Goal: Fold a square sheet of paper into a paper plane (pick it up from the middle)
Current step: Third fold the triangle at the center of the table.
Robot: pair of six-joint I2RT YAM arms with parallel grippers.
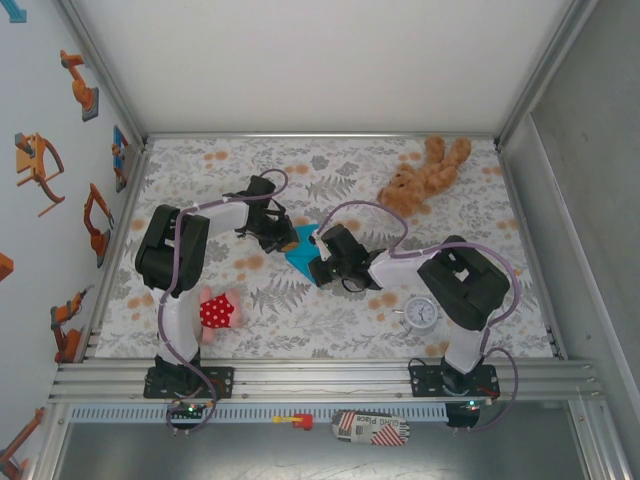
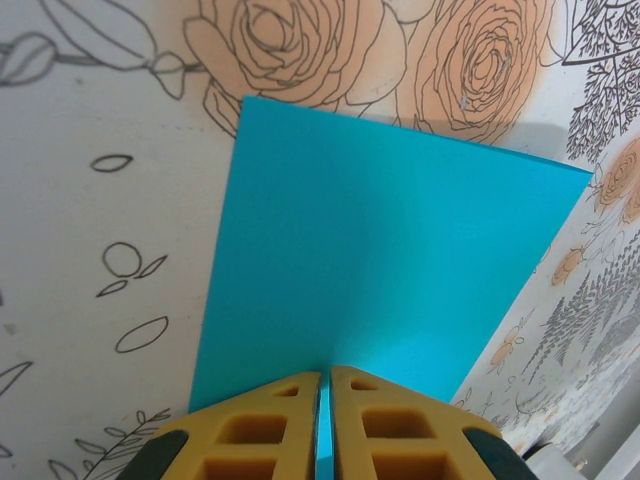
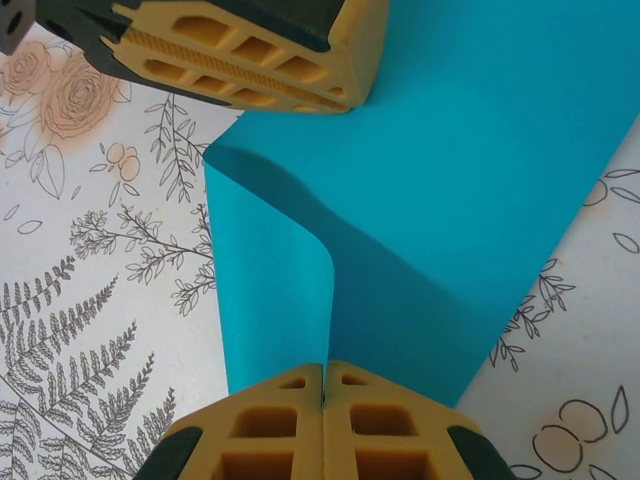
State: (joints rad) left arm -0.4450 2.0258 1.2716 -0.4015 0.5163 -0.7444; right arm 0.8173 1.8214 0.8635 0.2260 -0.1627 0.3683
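My left claw [image 2: 325, 390] is closest, shut and resting on top of the square sheet of paper [image 2: 390, 260]. The sheet runs lengthwise straight away from my fingers, its far edge slanted. My right claw [image 3: 325, 385] is clamped on a curled-up edge of it. The sheet sits between both claws mid-table [image 1: 330, 320], with the teddy bear [image 1: 420, 180] beyond it and the white clock [image 1: 421, 313] nearer my bases.

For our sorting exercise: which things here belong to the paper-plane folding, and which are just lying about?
Job in hand: square sheet of paper, left tool resting on it and right tool pinching it.
Lying about: teddy bear, white clock, red-spotted soft toy.
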